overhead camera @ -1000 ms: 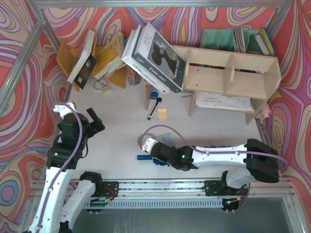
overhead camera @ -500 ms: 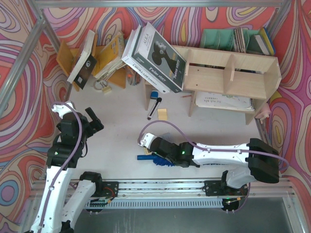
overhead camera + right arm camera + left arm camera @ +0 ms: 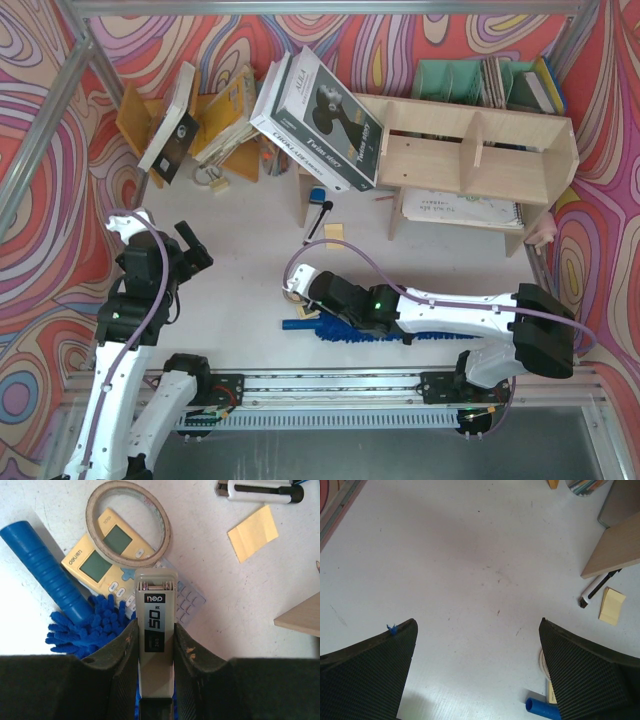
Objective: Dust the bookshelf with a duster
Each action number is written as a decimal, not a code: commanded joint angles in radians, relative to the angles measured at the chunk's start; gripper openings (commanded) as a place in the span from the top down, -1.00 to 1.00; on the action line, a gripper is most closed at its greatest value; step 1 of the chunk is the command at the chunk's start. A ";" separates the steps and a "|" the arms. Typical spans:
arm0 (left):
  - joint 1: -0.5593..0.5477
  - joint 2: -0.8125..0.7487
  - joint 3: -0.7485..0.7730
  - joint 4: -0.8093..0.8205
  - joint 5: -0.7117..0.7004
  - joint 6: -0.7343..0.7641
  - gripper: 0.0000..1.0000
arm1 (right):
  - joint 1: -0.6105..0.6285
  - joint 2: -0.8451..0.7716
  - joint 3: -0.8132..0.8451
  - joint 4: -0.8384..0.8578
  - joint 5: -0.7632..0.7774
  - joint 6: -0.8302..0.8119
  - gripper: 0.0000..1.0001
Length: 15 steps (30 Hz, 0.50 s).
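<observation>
The duster lies flat on the table near the front, its blue handle (image 3: 297,324) pointing left and its fluffy head (image 3: 345,331) running right under the right arm. My right gripper (image 3: 305,287) hovers just above it, shut on a grey-white stapler (image 3: 155,600), not on the duster. In the right wrist view the fluff (image 3: 95,630) and handle (image 3: 45,570) lie left of the stapler. The plywood bookshelf (image 3: 470,150) stands at the back right. My left gripper (image 3: 190,245) is open over bare table at the left, and the handle's end (image 3: 542,709) shows by its right finger.
A tape ring (image 3: 127,522) lies on a yellow calculator (image 3: 100,565) beside the duster. A yellow sticky note (image 3: 333,233) and a marker (image 3: 318,222) lie before the shelf. Leaning books (image 3: 320,120), an orange rack (image 3: 215,120) and a green organizer (image 3: 450,80) line the back.
The right gripper, with the stapler in it, has shifted slightly toward the back. More of the duster's blue fluff now shows under the arm. The left arm stays still.
</observation>
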 commanded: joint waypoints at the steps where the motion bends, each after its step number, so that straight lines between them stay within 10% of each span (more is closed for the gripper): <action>1: 0.007 -0.010 -0.015 -0.001 -0.010 -0.010 -0.97 | -0.005 -0.008 0.070 0.051 0.026 -0.031 0.63; 15: 0.011 -0.069 -0.016 -0.025 -0.107 -0.027 -0.97 | -0.005 0.150 0.238 0.134 -0.023 -0.082 0.75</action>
